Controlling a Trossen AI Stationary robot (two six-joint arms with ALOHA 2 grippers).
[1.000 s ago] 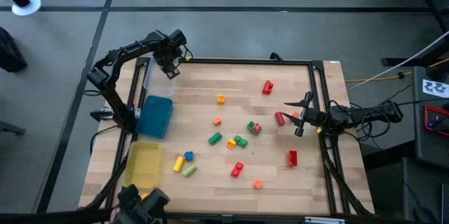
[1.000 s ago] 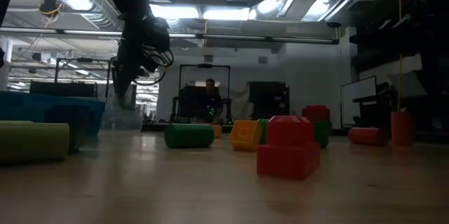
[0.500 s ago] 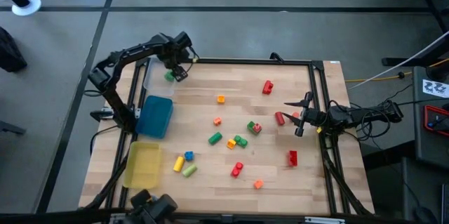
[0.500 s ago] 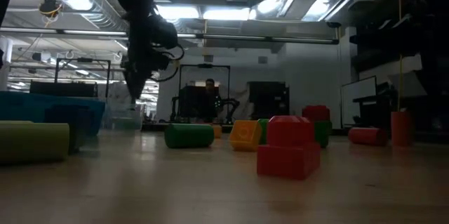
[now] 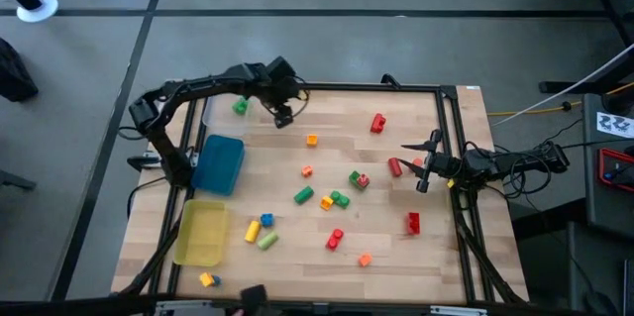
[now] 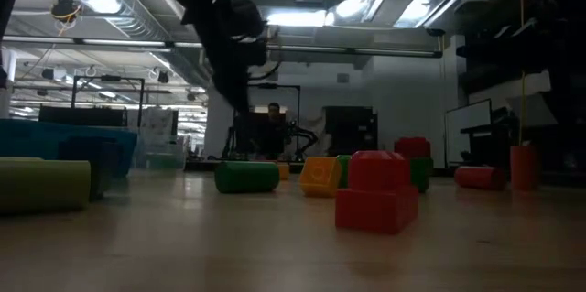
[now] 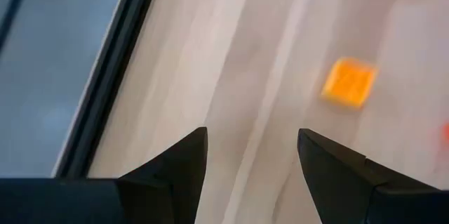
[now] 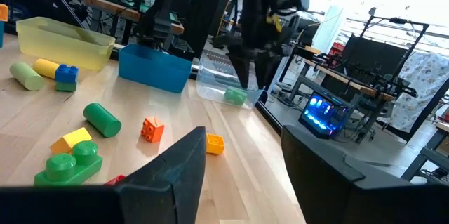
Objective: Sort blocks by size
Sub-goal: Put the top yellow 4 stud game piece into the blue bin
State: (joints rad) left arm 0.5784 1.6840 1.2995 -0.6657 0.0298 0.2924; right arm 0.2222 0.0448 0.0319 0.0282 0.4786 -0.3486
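- Wooden tabletop with a dark frame; grey floor all round it.
- Blocks lie loose across the middle of the wood: a green cylinder, a green brick, a small orange cube, a red brick toward the far edge, a red block near my right side, a yellow piece with a blue one.
- One green block sits inside the clear tray at the far left corner.
- Blue tray sits next along the left edge, yellow tray after that; a yellow-orange piece lies on the wood by the near left corner.
- My left gripper hangs above the far edge just beside the clear tray, fingers half open, nothing between them. Wrist view looks down on bare wood with the orange cube ahead.
- My right gripper waits at the right edge near a red cylinder, jaws parted and empty.
- Low view: red block nearest the lens, green cylinder behind it, workshop beyond.
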